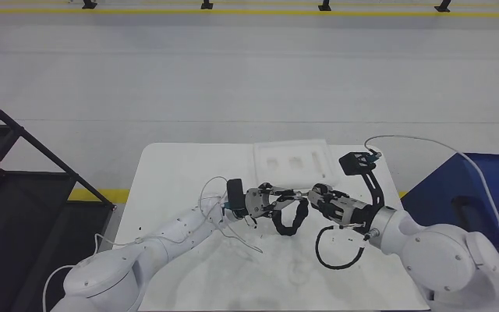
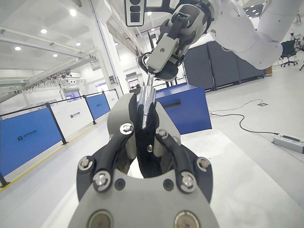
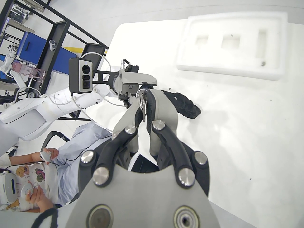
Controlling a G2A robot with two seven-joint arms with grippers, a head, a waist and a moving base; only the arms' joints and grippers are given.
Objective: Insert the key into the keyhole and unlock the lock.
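The key [image 2: 150,78] has its blade meeting the end of the chrome lock cylinder [image 2: 145,105]. Both are held up above the middle of the worktop [image 1: 179,179]. The right pincer [image 2: 154,69] is closed on the key's head, its arm stretched in from the right. The left pincer [image 2: 143,112] clamps the cylinder between its black pads, its arm extended from the opposite side so the two meet tip to tip. The lock's black cable [image 1: 290,220] hangs in a loop beneath them. A white foam tray [image 1: 292,161] lies on the worktop behind.
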